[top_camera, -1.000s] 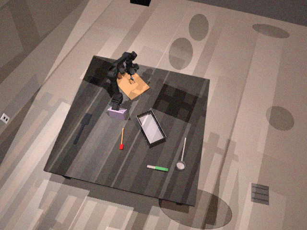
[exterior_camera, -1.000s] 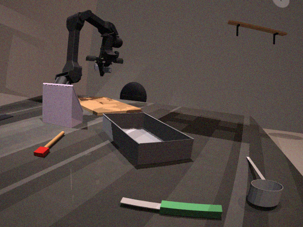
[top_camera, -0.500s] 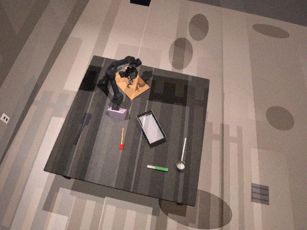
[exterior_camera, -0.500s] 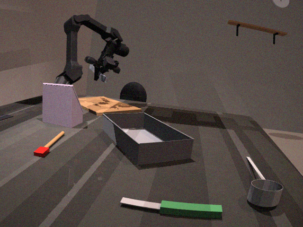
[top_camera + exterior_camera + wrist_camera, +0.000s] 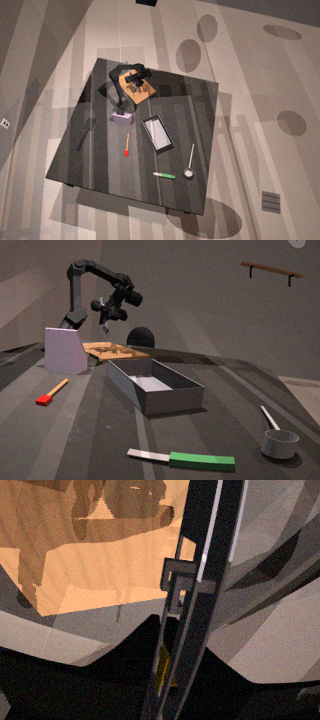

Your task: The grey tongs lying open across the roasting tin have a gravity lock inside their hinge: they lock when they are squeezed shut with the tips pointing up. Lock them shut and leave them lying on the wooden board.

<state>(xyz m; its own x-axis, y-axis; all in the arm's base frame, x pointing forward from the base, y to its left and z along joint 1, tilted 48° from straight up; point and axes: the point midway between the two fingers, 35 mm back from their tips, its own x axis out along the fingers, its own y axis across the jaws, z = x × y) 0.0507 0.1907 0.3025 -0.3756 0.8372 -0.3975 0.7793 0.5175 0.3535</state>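
My gripper [image 5: 132, 79] [image 5: 103, 312] [image 5: 162, 623] is shut on the grey tongs [image 5: 130, 72] [image 5: 105, 327] [image 5: 200, 595], high above the wooden board [image 5: 138, 99] [image 5: 140, 355] [image 5: 125, 580]. The tongs stand steeply, one end above the fingers and the other below. In the wrist view their two arms lie close together, with small brackets between them. Which end is the hinge, and whether the lock is engaged, I cannot tell. The roasting tin [image 5: 164, 147] [image 5: 174, 400] stands apart from the board, with no tongs across it.
A lilac block [image 5: 122, 119] [image 5: 62, 351] stands by the arm's base. A red-headed spatula [image 5: 126, 153] [image 5: 43, 400], a green-handled knife [image 5: 168, 176] [image 5: 201, 461], a ladle [image 5: 188, 173] [image 5: 279, 446] and a dark turner [image 5: 83, 138] lie on the table.
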